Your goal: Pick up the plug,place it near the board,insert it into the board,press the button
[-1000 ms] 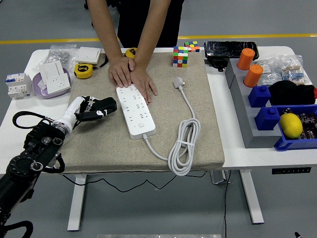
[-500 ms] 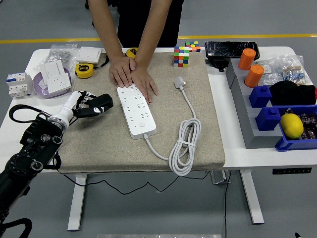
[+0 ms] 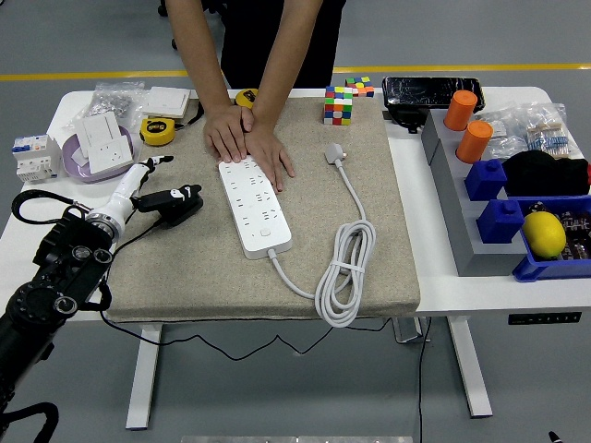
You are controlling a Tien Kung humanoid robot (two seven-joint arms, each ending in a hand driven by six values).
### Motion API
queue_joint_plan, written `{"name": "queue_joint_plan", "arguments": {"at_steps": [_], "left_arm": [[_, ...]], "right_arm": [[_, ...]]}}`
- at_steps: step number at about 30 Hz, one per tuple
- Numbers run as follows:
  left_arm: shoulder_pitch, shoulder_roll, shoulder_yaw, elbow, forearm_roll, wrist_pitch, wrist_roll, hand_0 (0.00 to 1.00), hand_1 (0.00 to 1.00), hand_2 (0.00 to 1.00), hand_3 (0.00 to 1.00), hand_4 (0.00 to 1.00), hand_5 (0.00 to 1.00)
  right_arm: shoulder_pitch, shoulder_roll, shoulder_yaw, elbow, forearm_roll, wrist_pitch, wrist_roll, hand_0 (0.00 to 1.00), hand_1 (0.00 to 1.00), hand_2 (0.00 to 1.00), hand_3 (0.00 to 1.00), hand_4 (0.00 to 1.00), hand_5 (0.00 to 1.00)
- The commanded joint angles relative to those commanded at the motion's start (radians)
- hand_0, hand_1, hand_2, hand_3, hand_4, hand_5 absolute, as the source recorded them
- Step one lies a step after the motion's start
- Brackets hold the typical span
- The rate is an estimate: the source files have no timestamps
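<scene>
Left hand (image 3: pixel 164 197) spread, empty, at mat's left edge. Plug (image 3: pixel 334 154) far to its right beyond power strip (image 3: pixel 252 206), cord trailing toward near edge; person's hands (image 3: pixel 246 138) pressing strip's far end.

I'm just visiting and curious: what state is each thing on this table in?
Plug: unplugged, lying on the mat.
Power strip: flat, held down by a person's hands.
Cable: loosely coiled.
Left hand: open, holding nothing.
Rubik's cube: scrambled.
</scene>
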Motion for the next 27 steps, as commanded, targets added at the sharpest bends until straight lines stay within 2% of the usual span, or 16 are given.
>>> {"name": "queue_joint_plan", "arguments": {"at_steps": [3, 4, 6, 9, 10, 12, 15, 16, 18, 24, 27], "left_arm": [[0.003, 0.0, -0.011, -0.009, 0.005, 0.007, -0.002, 0.998, 0.998, 0.998, 0.931, 0.998, 0.476], [0.006, -0.001, -0.016, -0.016, -0.001, 0.019, -0.007, 0.998, 0.998, 0.998, 0.92, 0.998, 0.676], [0.013, -0.003, -0.025, -0.033, -0.034, 0.057, -0.026, 0.998, 0.998, 0.998, 0.92, 0.998, 0.676], [0.041, -0.019, -0.077, -0.09, -0.111, 0.14, -0.085, 0.998, 0.998, 0.998, 0.92, 0.998, 0.676], [0.048, -0.023, -0.092, -0.105, -0.126, 0.156, -0.096, 0.986, 0.998, 0.934, 0.868, 0.998, 0.712], [0.087, -0.042, -0.154, -0.176, -0.181, 0.198, -0.131, 0.986, 0.998, 0.934, 0.868, 0.998, 0.712], [0.136, -0.061, -0.222, -0.267, -0.248, 0.225, -0.16, 0.986, 0.998, 0.934, 0.868, 0.998, 0.712], [0.152, -0.067, -0.243, -0.3, -0.277, 0.23, -0.169, 0.909, 0.93, 0.878, 0.834, 0.998, 0.751], [0.189, -0.08, -0.288, -0.37, -0.34, 0.239, -0.189, 0.909, 0.93, 0.878, 0.834, 0.998, 0.751], [0.313, -0.115, -0.401, -0.561, -0.469, 0.239, -0.208, 0.896, 0.911, 0.862, 0.839, 0.998, 0.769], [0.38, -0.123, -0.436, -0.646, -0.52, 0.224, -0.209, 0.896, 0.911, 0.862, 0.839, 0.998, 0.769]], "right_arm": [[0.0, 0.0, 0.001, 0.0, 0.0, 0.0, 0.0, 0.969, 0.893, 0.831, 0.844, 0.998, 0.998], [0.0, 0.0, 0.002, 0.0, -0.001, 0.0, 0.0, 0.969, 0.893, 0.832, 0.844, 0.998, 0.998], [0.0, 0.001, 0.004, 0.0, -0.003, -0.001, 0.0, 0.969, 0.893, 0.832, 0.844, 0.998, 0.998], [0.001, 0.002, 0.004, 0.0, -0.003, 0.0, 0.0, 0.969, 0.893, 0.832, 0.844, 0.998, 0.998], [0.001, 0.003, 0.003, 0.0, -0.003, 0.0, 0.0, 0.969, 0.893, 0.832, 0.844, 0.998, 0.998], [0.001, 0.004, 0.004, 0.0, -0.004, 0.0, 0.001, 0.969, 0.893, 0.832, 0.844, 0.998, 0.998], [0.0, 0.005, 0.007, 0.0, -0.009, 0.0, 0.0, 0.969, 0.893, 0.832, 0.844, 0.998, 0.998], [0.0, 0.005, 0.008, 0.0, -0.011, 0.0, 0.0, 0.969, 0.893, 0.831, 0.844, 0.998, 0.998], [-0.001, 0.005, 0.009, 0.0, -0.014, 0.001, -0.001, 0.969, 0.893, 0.831, 0.844, 0.998, 0.998], [-0.006, 0.006, 0.007, 0.0, -0.022, 0.003, 0.0, 0.969, 0.893, 0.831, 0.843, 0.998, 0.998], [-0.007, 0.008, 0.01, 0.0, -0.029, 0.003, 0.0, 0.969, 0.893, 0.831, 0.843, 0.998, 0.998]]}}
